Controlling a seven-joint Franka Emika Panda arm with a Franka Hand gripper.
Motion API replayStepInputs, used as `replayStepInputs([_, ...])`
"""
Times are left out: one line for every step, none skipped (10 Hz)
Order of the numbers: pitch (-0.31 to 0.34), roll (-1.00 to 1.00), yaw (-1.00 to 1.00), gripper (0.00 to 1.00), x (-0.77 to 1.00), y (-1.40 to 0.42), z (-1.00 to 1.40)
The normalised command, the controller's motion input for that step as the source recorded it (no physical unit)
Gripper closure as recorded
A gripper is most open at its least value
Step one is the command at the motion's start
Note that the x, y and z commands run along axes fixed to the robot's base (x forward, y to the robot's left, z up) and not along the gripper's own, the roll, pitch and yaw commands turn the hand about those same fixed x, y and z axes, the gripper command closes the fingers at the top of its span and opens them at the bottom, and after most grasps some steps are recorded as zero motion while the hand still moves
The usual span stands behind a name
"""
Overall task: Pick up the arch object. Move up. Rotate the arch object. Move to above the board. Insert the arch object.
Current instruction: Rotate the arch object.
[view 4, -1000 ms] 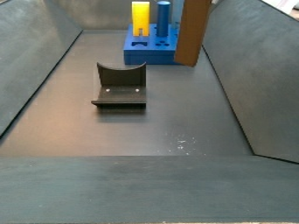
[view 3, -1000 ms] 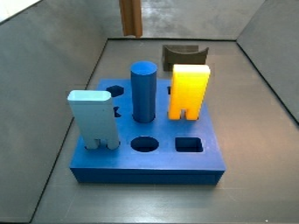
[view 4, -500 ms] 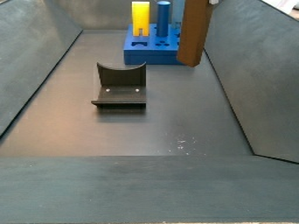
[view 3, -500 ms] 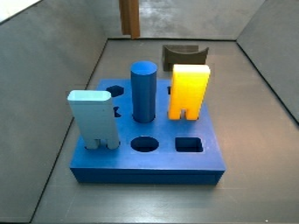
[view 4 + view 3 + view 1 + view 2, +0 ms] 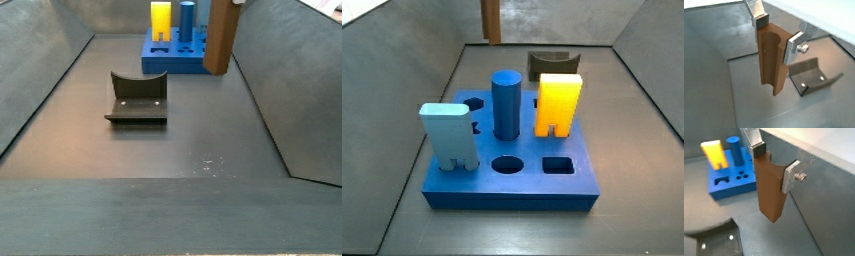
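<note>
My gripper [image 5: 777,31] is shut on the arch object [image 5: 772,60], a tall plain brown slab with a curved groove down its whole length. It hangs upright from the fingers, clear of the floor, in both wrist views [image 5: 771,190]. In both side views only the slab shows [image 5: 492,20] [image 5: 221,35]; the gripper is above the frame. The blue board [image 5: 731,178] lies on the floor, to one side of the slab and beyond it. It also shows in both side views [image 5: 509,190] [image 5: 171,62].
On the board stand a yellow block [image 5: 559,103], a blue cylinder [image 5: 505,100] and a light blue block [image 5: 446,135]. The dark fixture [image 5: 138,97] stands on the floor away from the board; it shows below the slab [image 5: 811,75]. Grey walls close in the floor.
The arch object has shifted only slightly and looks a little narrower in a side view. The gripper stays shut on it. Nothing else has moved.
</note>
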Motion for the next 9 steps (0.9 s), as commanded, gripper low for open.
replayStepInputs([0.02, 0.0, -1.0, 1.0, 0.07, -0.01, -0.02])
replayStepInputs([0.022, 0.0, -1.0, 1.0, 0.07, 0.0, -0.02])
replayStepInputs([0.023, 0.0, -1.0, 1.0, 0.06, 0.01, -0.02])
replayStepInputs([0.024, 0.0, -1.0, 1.0, 0.06, 0.01, -0.02])
replayStepInputs([0.026, 0.0, -1.0, 1.0, 0.06, 0.01, -0.02])
replayStepInputs([0.028, 0.0, -1.0, 1.0, 0.06, 0.01, -0.02])
replayStepInputs([0.03, 0.0, -1.0, 1.0, 0.06, 0.01, -0.02])
replayStepInputs([0.033, 0.0, -1.0, 1.0, 0.05, 0.01, -0.02])
replayStepInputs([0.035, 0.0, -1.0, 1.0, 0.05, 0.01, -0.02])
